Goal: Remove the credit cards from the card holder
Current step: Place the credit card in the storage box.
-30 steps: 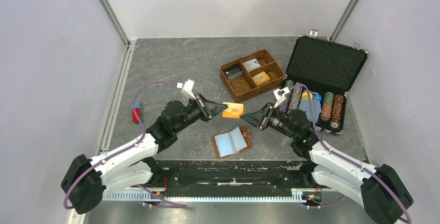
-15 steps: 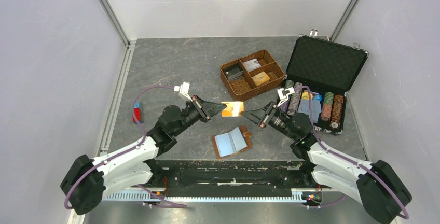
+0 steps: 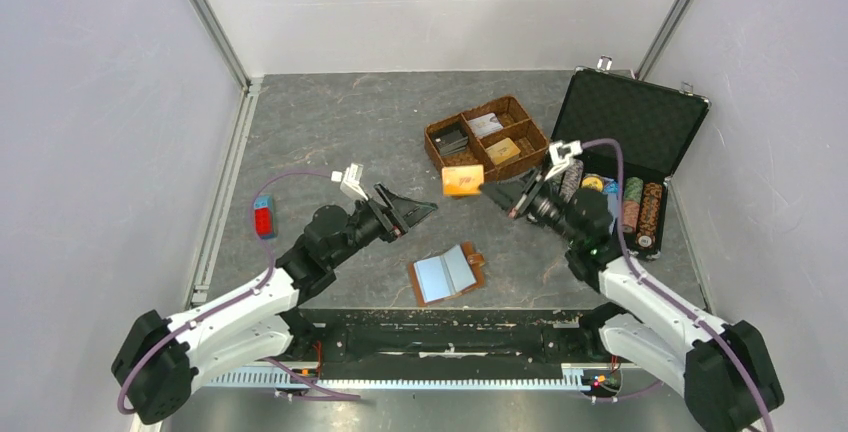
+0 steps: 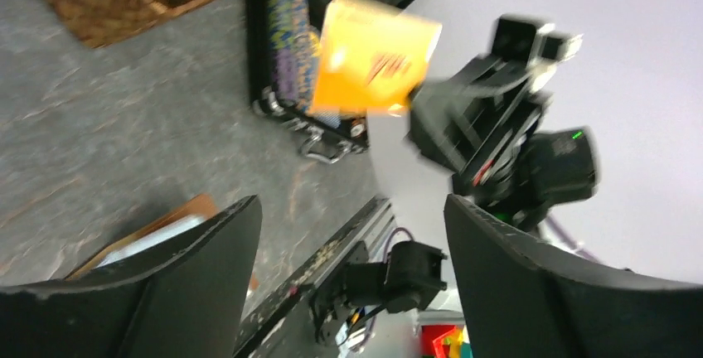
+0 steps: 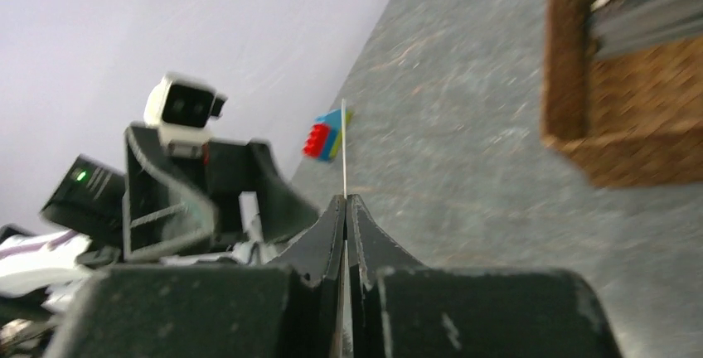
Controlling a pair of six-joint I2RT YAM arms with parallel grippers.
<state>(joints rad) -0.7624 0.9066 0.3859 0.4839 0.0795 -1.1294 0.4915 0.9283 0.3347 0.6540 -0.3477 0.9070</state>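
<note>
Grey mottled surface [image 3: 330, 132] between pale walls carries the card holder [image 3: 447, 273], which lies spread open near the front edge with its blue-grey sleeves facing up. Farther back, the right claw [image 3: 487, 190] is pinched tight on one edge of a golden-orange credit card [image 3: 462, 181], held in the air just beside the woven basket [image 3: 432, 142]. The left claw [image 3: 428, 209] hangs near, fingers spread wide apart, clear of the card.

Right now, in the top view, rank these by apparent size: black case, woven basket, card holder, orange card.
1. black case
2. woven basket
3. card holder
4. orange card, smallest even though it sits raised, nearer the camera
</note>
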